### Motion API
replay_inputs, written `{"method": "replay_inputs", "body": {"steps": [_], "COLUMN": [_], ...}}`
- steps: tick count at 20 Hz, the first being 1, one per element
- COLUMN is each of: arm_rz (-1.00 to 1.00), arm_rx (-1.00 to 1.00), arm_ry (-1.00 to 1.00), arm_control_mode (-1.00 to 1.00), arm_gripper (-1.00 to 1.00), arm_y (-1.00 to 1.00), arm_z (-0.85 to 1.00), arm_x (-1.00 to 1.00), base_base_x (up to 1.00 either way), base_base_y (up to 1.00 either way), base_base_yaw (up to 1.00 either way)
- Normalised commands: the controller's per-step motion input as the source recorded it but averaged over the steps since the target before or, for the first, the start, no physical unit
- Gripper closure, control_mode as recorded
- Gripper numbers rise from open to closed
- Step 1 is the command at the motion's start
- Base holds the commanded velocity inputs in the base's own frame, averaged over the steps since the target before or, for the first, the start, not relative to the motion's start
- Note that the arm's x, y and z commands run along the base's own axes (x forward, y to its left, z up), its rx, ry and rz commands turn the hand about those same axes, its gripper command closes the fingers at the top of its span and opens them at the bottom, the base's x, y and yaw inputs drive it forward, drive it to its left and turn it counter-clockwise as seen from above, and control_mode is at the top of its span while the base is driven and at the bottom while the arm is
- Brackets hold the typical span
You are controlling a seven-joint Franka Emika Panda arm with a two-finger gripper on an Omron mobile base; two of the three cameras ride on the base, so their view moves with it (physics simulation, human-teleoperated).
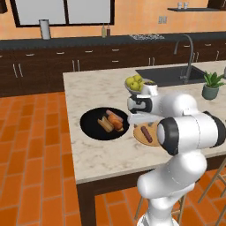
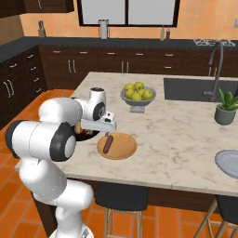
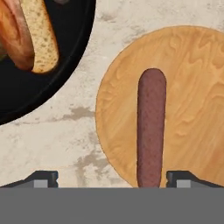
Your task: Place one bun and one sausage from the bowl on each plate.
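Marble island counter [image 1: 101, 152]: gripper [image 3: 111, 179], fingers apart and empty, just above wooden plate [image 3: 192, 87] bearing one sausage [image 3: 151, 124]; buns [image 3: 41, 39] wait in bowl [image 3: 65, 83] beside; grey plate [image 2: 228, 162] unserved

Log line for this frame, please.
sausage lies on wooden plate | gripper open above | bun in bowl

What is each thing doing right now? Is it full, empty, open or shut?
Wooden plate: holds one sausage, no bun.
Black bowl: holds buns and a sausage.
Grey plate: empty as far as it shows.
Gripper: open, empty, fingers spread above the wooden plate.
Fruit bowl: full of yellow-green fruit.
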Motion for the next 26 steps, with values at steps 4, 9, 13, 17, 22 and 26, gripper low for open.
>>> {"method": "replay_inputs", "body": {"steps": [4, 9, 13, 17, 22, 26], "arm_rz": [0.01, 0.01, 0.0, 0.0, 0.01, 0.02], "arm_rx": [0.0, 0.0, 0.0, -0.01, -0.03, -0.01], "arm_ry": [0.0, 0.0, 0.0, 0.0, 0.0, -0.04], "arm_control_mode": [-1.0, -1.0, -1.0, -1.0, -1.0, -1.0], "arm_gripper": [-1.0, -1.0, -1.0, -1.0, -1.0, -1.0], "arm_y": [0.72, 0.47, 0.3, 0.19, 0.02, 0.09], "arm_z": [0.12, 0.01, 0.0, -0.12, -0.41, -0.24], "arm_x": [0.42, 0.46, 0.66, 0.53, 0.41, 0.03], "base_base_x": [0.0, 0.0, 0.0, 0.0, 0.0, 0.0], "base_base_y": [0.0, 0.0, 0.0, 0.0, 0.0, 0.0], "base_base_yaw": [0.0, 0.0, 0.0, 0.0, 0.0, 0.0]}}
